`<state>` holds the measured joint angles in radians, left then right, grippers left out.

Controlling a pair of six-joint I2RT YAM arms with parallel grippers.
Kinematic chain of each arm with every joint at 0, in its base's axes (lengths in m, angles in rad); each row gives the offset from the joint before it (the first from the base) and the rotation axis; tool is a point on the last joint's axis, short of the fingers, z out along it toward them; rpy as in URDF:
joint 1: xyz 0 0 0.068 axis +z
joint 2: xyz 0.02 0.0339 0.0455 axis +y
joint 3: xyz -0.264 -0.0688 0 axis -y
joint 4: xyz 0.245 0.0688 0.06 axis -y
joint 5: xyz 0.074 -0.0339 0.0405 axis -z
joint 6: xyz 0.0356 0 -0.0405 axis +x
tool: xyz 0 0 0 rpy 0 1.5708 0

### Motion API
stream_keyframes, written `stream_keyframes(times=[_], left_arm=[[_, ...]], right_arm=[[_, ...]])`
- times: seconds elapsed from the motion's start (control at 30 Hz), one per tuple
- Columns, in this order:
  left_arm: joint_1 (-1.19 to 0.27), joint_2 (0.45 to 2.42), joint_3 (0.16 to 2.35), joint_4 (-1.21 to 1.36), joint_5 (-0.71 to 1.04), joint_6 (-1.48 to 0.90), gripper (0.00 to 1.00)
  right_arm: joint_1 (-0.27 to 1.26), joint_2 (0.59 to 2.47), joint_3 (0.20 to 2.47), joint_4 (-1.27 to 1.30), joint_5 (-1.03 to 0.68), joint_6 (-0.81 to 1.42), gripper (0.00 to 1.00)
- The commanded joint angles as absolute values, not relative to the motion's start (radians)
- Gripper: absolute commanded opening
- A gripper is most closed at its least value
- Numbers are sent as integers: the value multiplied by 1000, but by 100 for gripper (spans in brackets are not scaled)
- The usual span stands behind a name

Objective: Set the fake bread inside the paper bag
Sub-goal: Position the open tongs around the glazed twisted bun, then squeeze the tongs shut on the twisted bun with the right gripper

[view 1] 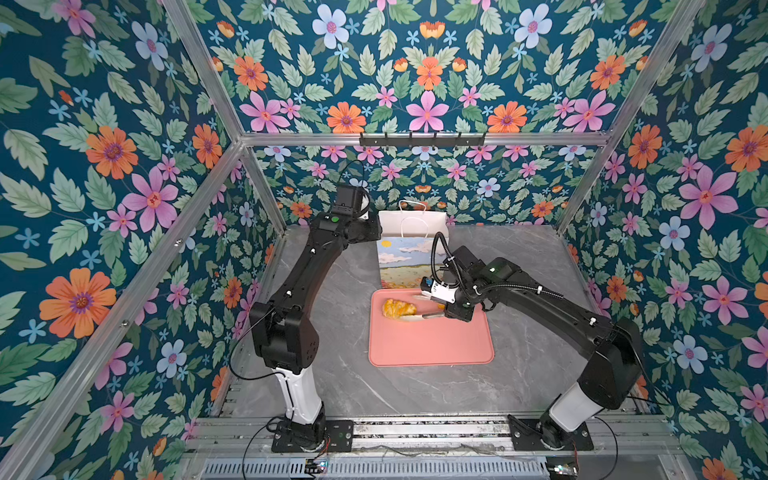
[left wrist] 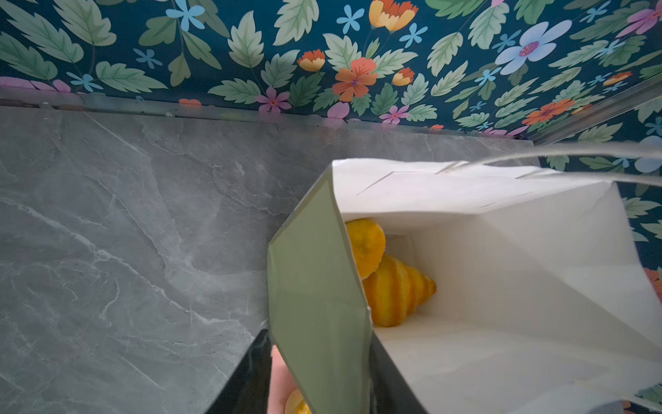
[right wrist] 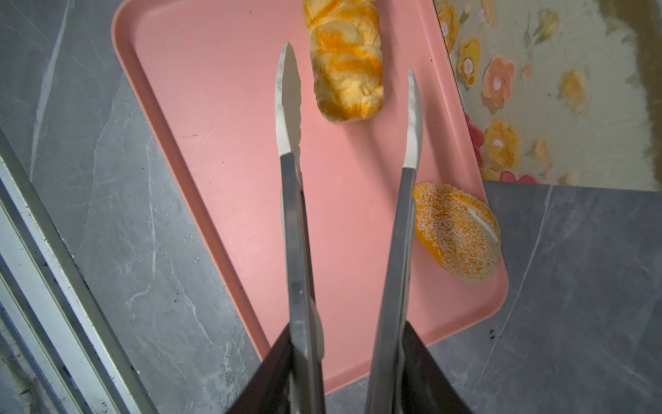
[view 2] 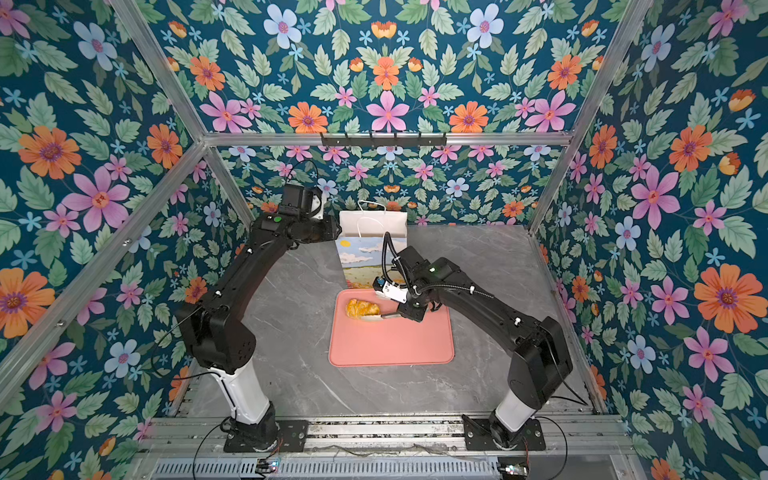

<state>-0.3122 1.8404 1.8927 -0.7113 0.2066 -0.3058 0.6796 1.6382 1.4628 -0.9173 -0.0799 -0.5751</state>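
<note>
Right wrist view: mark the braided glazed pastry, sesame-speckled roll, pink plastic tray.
braided glazed pastry (right wrist: 344, 61): right wrist view, top crust.
sesame-speckled roll (right wrist: 455, 233): right wrist view, speckled top.
pink plastic tray (right wrist: 215, 107): right wrist view, bare floor.

Black arms (view 1: 291, 282), white lower segments (view 1: 299, 390), ribbed cable (view 1: 515, 286)

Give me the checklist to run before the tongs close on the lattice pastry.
1. Grip of right pincer on tongs: ok.
2. Tong tips apart, nothing caught between them: ok.
3. Tips low enough to grip lattice pastry on pink tray: cannot tell.
4. Clearance between sesame roll and tongs: cannot tell; it sits right beside one arm.
5. Upright paper bag, mouth open, side wall pinched by left pincer: ok.
6. Free room inside the bag beside the croissant: ok.
</note>
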Motion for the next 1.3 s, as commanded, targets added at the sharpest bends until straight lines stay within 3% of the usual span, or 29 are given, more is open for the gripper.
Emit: stream_keyframes(times=[0.0, 0.67, 1.27], left_arm=[[-310, 1833, 1894, -703, 204, -300, 43], [-307, 1833, 1882, -701, 202, -300, 43], [-304, 1827, 1900, -706, 209, -304, 43]], right_arm=[[682, 1650, 1487, -907, -95, -581, 44], [707, 1801, 1576, -912, -108, -588, 45], [710, 1808, 1590, -930, -130, -591, 36]])
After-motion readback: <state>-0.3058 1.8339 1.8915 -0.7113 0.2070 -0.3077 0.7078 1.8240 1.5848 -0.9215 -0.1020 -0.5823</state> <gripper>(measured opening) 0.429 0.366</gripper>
